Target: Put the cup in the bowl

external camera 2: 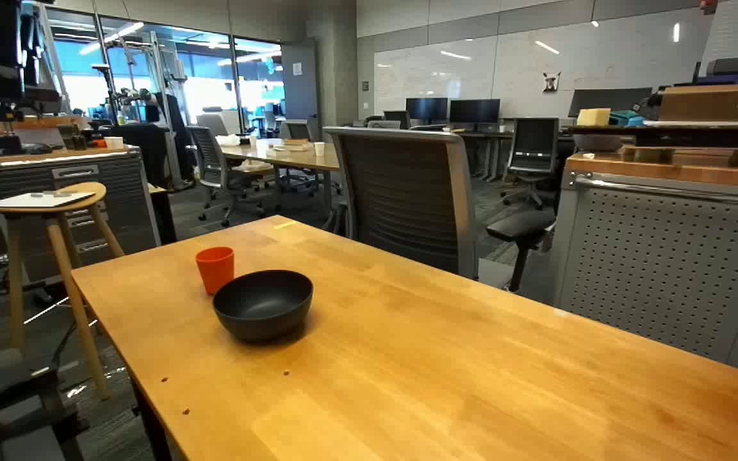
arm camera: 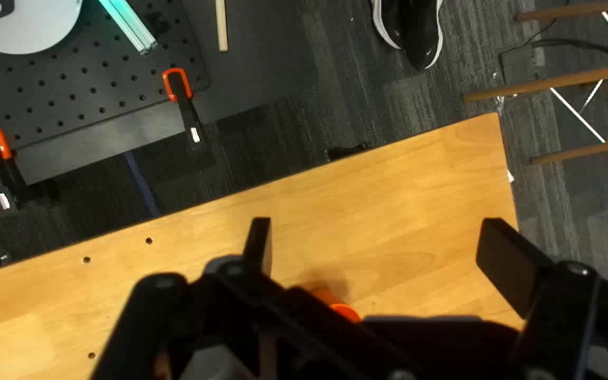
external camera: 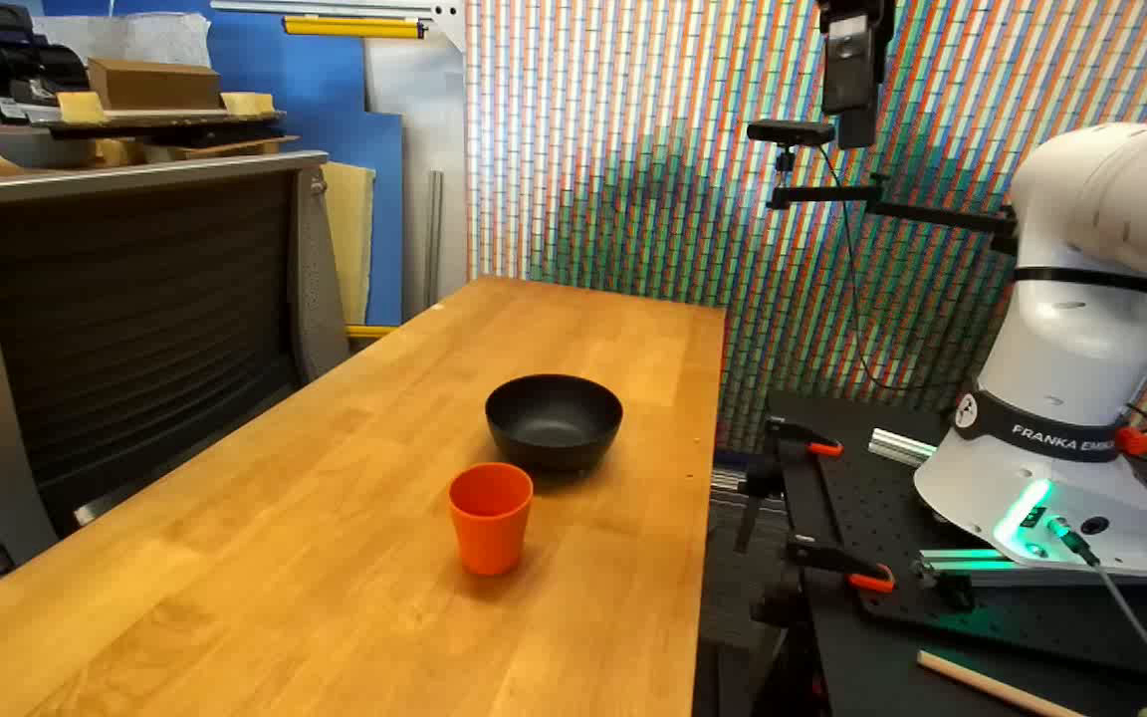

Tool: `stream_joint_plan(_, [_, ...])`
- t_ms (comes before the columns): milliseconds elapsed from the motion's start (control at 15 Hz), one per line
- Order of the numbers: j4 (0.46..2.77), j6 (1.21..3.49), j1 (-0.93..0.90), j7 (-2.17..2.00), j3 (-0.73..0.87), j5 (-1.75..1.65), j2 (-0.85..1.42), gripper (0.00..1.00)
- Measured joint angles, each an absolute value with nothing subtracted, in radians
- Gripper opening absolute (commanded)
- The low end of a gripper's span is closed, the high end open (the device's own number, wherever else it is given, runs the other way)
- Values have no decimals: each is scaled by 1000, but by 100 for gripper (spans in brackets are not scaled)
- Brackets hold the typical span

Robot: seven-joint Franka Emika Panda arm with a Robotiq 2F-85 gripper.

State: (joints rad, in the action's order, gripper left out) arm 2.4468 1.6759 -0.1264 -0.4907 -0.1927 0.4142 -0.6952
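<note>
The orange-red cup [external camera: 491,520] stands upright on the wooden table in both exterior views [external camera 2: 216,271]. The black bowl [external camera: 555,423] stands upright close beside it, nearer the robot-side middle of the table; it also shows in an exterior view [external camera 2: 263,305]. The bowl looks empty. My gripper [arm camera: 377,232] is wide open and empty in the wrist view, high above the table. Part of the cup [arm camera: 347,312] shows past the gripper's dark body at the bottom of the wrist view. The bowl is hidden there. Dark gripper parts show at the top edge of an exterior view [external camera: 854,70].
The wooden table [external camera: 335,558] runs beside the robot's black base plate [arm camera: 98,89], with a gap between them. Orange-tipped clamps [arm camera: 180,87] sit on the plate's edge. A camera on a bracket [external camera: 791,131] stands near the arm. An office chair [external camera 2: 401,198] stands at the table's far side.
</note>
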Motion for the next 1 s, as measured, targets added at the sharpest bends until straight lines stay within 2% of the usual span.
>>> stream_joint_plan(533, [2449, 1715, -112, -491, -218, 390, -687, 100])
stream_joint_plan(1000, [2462, 2152, -86, -539, -375, 242, -410, 100])
